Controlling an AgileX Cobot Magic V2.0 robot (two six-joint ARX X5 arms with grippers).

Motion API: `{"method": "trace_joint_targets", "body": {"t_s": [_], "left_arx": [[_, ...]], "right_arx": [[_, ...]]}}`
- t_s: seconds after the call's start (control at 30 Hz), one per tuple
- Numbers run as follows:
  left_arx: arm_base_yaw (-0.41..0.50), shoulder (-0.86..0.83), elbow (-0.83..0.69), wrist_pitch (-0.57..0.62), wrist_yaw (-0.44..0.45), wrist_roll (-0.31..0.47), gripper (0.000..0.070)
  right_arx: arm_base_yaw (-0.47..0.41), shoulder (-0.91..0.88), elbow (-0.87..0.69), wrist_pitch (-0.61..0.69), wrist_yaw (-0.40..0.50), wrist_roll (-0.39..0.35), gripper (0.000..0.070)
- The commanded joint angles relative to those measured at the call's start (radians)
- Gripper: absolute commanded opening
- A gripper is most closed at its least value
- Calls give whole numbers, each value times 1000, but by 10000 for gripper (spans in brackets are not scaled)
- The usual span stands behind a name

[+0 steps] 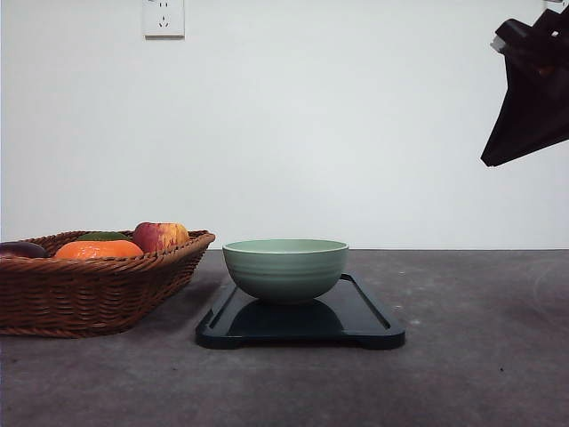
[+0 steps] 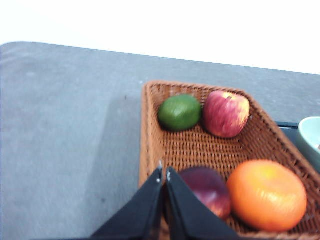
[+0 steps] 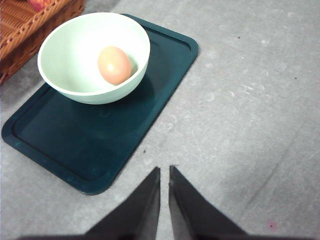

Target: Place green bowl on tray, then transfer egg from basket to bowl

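Note:
The green bowl (image 1: 285, 267) stands on the dark tray (image 1: 356, 318) at the table's middle. In the right wrist view the egg (image 3: 114, 65) lies inside the bowl (image 3: 75, 75), on the tray (image 3: 100, 145). The brown wicker basket (image 1: 89, 294) sits at the left. My right gripper (image 1: 526, 98) hangs high at the upper right, well above the table, and its fingers (image 3: 164, 172) are shut on nothing over bare table beside the tray. My left gripper (image 2: 164, 175) is shut and empty above the basket's (image 2: 200, 150) near rim.
The basket holds a lime (image 2: 179, 112), a red apple (image 2: 226, 113), an orange fruit (image 2: 267, 194) and a dark purple fruit (image 2: 206, 190). A wall socket (image 1: 164, 18) sits on the white wall behind. Grey tabletop (image 1: 480, 356) stretches right of the tray.

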Motion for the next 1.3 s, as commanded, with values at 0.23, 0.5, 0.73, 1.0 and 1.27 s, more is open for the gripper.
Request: {"method": "trace_joint_targets", "body": {"t_s": [0.23,0.5,0.73,1.0,1.27], "left_arx": [[33,-79,-71,-10,43,11,0],[35,-77,-71,-7,43,23,0],[34,-77,-71,-5,43,23,0],[35,-77,-71,-5,43,23,0],[35,-77,-71,-5,43,23,0]], "right_arx": [[4,4,7,8,-1,-1,21],[4,4,7,8,-1,-2,21],[4,4,7,8,-2,-2,21],[4,4,7,19,1,-5,21],[-76,-238,-129,73,52,-30,21]]}}
